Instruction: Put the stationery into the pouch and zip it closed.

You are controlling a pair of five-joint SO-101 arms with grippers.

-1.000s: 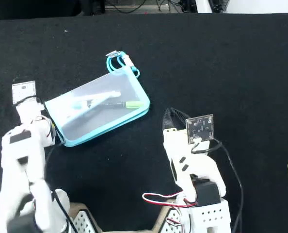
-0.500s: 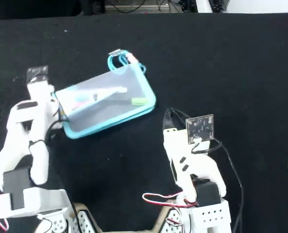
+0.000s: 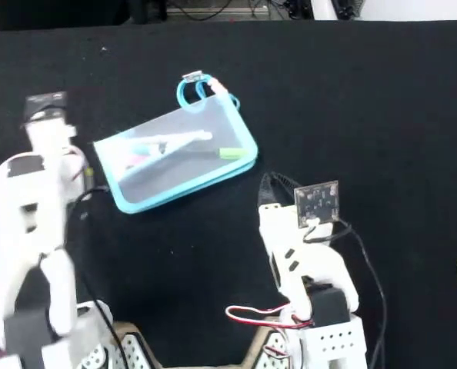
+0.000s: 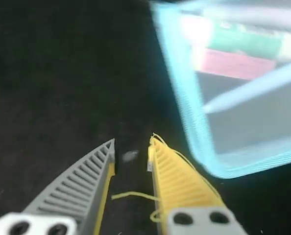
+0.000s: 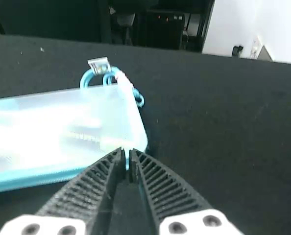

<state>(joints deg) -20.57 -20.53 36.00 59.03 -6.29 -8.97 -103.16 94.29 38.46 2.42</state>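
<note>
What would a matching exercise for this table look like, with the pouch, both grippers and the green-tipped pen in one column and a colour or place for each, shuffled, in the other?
Column one:
1. pouch
2. left gripper
3. right gripper
4. green-tipped pen

Column two:
A. two black fingers
B. one grey finger, one yellow
C. light blue border
D. inside, seen through the clear wall

Pairs: 1-C, 2-B, 3-A, 4-D.
</note>
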